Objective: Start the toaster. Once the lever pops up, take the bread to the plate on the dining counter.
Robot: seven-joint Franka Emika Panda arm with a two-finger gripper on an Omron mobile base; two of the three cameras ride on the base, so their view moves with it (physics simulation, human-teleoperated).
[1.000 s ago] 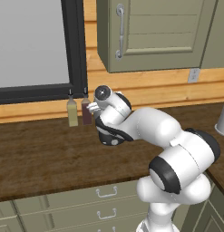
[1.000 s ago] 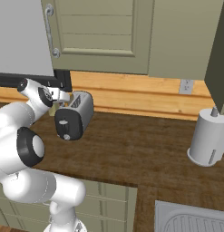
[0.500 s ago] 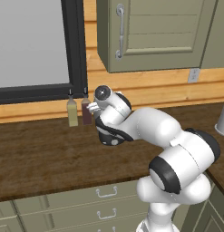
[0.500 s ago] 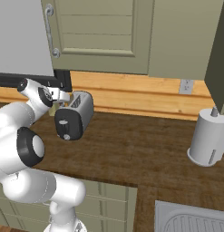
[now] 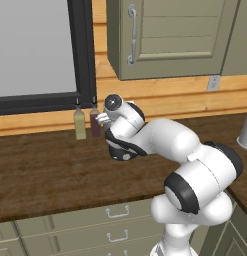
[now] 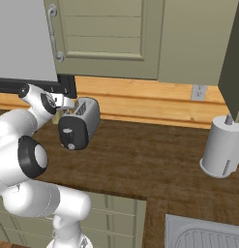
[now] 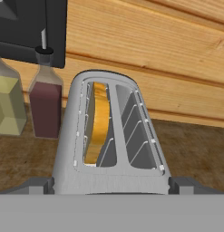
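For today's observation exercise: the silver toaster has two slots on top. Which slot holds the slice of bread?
In the hand view, the left slot of the silver-grey toaster holds the yellow-crusted bread slice; it is the one nearer the dark red bottle. The right slot shows bare wire guides.

The bread (image 7: 99, 121) stands in the toaster's (image 7: 111, 149) left slot, two bottles (image 7: 45, 99) to its left.

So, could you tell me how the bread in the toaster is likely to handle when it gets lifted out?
The bread is a thin slice standing on edge in one slot of the toaster, so it is probably light. Its crust looks firm, so likely fairly stiff, though a hard pinch might crush it.
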